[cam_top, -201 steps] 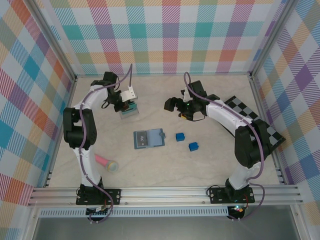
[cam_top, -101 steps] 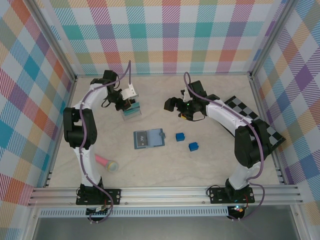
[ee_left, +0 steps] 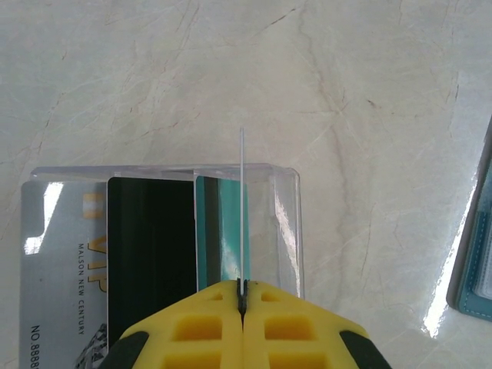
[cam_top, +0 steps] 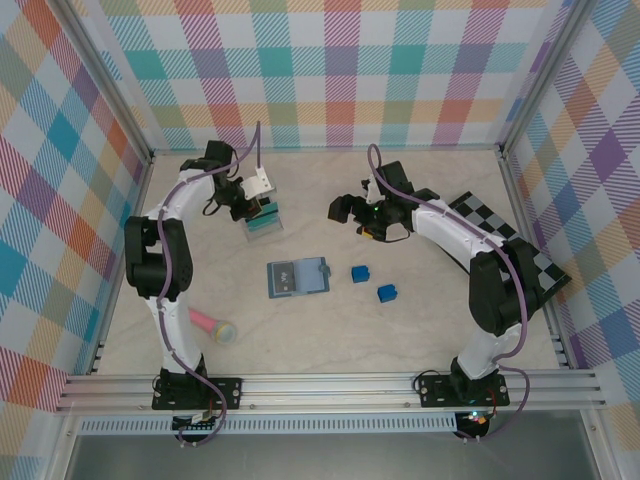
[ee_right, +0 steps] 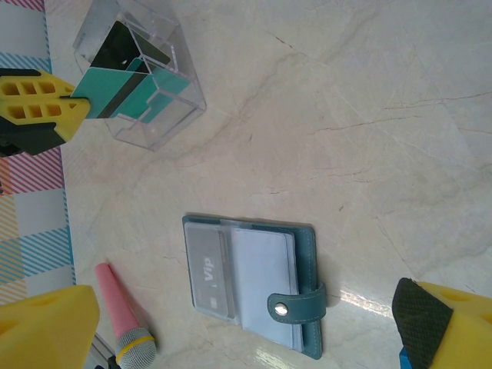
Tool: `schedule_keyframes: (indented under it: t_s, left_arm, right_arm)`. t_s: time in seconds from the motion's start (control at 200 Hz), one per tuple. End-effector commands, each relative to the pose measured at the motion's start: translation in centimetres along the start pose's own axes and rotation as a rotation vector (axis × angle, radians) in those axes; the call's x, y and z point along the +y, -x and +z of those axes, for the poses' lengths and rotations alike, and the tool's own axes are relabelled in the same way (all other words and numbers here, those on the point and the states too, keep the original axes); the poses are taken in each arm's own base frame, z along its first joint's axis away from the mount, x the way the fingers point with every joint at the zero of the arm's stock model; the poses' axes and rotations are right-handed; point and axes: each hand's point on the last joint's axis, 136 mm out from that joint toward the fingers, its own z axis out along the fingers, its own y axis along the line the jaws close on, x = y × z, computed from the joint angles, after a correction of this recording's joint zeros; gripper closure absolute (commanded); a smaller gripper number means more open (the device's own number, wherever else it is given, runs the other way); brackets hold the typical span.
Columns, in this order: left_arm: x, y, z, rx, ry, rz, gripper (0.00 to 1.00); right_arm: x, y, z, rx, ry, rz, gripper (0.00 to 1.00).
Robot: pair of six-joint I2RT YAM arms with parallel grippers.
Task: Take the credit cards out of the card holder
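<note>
- One marbled tabletop [cam_top: 300,345] carries everything, with one black-and-grey checkerboard [cam_top: 485,213] at its right side.
- There are two arms and two claws. The left claw [ee_left: 242,296] is clamped shut on one thin teal card [ee_right: 115,91], held on edge at the far left, and the card's free end reaches into the open clear box. The right claw [cam_top: 355,215] hangs at the far middle, its yellow fingers [ee_right: 46,330] spread wide with nothing between them.
- One card holder [cam_top: 298,277], slate-blue, lies unfolded flat at the tabletop's centre, apart from both claws. One grey VIP card [ee_right: 206,280] sits in a clear sleeve on the panel away from the snap tab.
- One clear box [ee_right: 165,115] stands under the left claw. Three cards lie in it side by side — a silver VIP card [ee_left: 65,261], a dark card [ee_left: 150,246] and a second teal card [ee_left: 219,238].
- One pink microphone [cam_top: 212,325] lies at the near left, well apart from the card holder.
- Two blue cubes [cam_top: 360,273] [cam_top: 386,293] sit just right of the card holder, near each other but not touching.
</note>
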Motion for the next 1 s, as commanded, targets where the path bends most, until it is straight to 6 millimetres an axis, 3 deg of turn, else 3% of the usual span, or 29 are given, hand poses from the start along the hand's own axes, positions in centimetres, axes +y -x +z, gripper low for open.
schedule_keyframes:
  t_s: [0.0, 0.385, 0.57, 0.695, 0.84, 0.995]
  left_arm:
    - [0.0, -0.4, -1.4, 0.006, 0.021, -0.012, 1.00]
    - [-0.2, -1.2, -0.7, 0.022, 0.015, -0.026, 0.99]
    - [0.7, -0.5, -0.4, -0.015, 0.036, -0.078, 0.72]
    - [1.8, -0.5, -0.6, -0.001, 0.087, -0.106, 0.66]
    - [3.3, 0.7, -2.5, -0.026, 0.170, -0.170, 0.62]
    - [4.7, 3.5, -6.7, -0.160, 0.303, -0.307, 0.59]
  right_arm:
    - [0.9, 0.5, -0.2, -0.001, 0.027, -0.002, 0.00]
    - [0.9, 0.3, -0.1, 0.006, 0.035, 0.002, 0.00]
    - [1.0, 0.3, -0.1, 0.007, 0.038, 0.002, 0.00]
    - [1.0, 0.3, -0.1, 0.006, 0.037, 0.002, 0.00]
    - [1.4, 0.2, -0.1, 0.011, 0.044, -0.012, 0.00]
    - [2.5, -0.6, 0.5, 0.027, 0.014, -0.076, 0.02]
